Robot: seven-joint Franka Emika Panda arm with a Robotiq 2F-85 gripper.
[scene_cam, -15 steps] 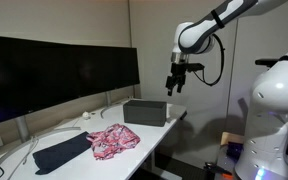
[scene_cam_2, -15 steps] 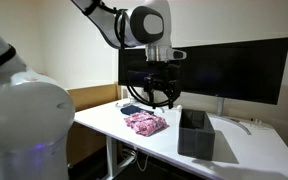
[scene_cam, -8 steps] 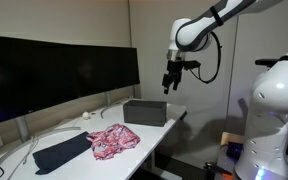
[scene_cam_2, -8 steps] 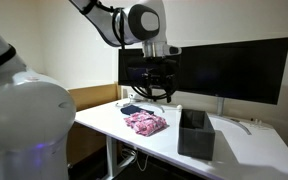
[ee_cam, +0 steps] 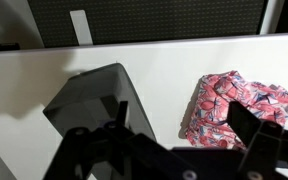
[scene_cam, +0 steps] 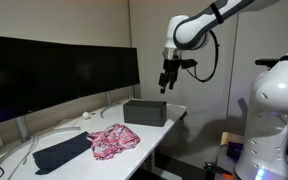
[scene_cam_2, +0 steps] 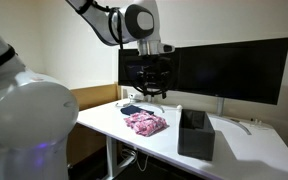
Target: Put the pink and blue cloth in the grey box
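In the wrist view my claw (ee_cam: 184, 130) is mostly a dark blur along the bottom edge. I can make out its two fingers (ee_cam: 117, 118) spread wide with nothing gripped, with bare white table (ee_cam: 24, 90), an edge of the grey box and part of the pink and blue cloth between them. Under the finger on the left of that view sits the grey box (ee_cam: 89, 92), its near corner covered by the finger and its inside too dark to read. Under the finger on the right lies the pink and blue cloth (ee_cam: 239, 100), crumpled on the table outside the box, with its lower edge hidden by the finger and its right end cut by the frame. Beyond both, the dark floor (ee_cam: 144, 18) crosses the top, carrying a white strip (ee_cam: 79, 27) I cannot identify. In an exterior view, well below the claw (scene_cam: 166, 84) and farthest to its left, a dark cloth (scene_cam: 62, 153) lies just beside the pink and blue cloth (scene_cam: 114, 140); I cannot tell whether they touch. The grey box (scene_cam: 144, 111) stands below the claw, a little to its left, apart from both cloths. To the claw's right a white robot body (scene_cam: 279, 110) is cut off by the frame. In an exterior view a white rounded shell (scene_cam_2: 24, 120) fills the left and hides that end of the table (scene_cam_2: 104, 118). There the claw (scene_cam_2: 149, 90) hangs against the black monitor (scene_cam_2: 229, 68) and its fingers melt into it, with the pink and blue cloth (scene_cam_2: 146, 123) below it and the grey box (scene_cam_2: 194, 133) below to its right.
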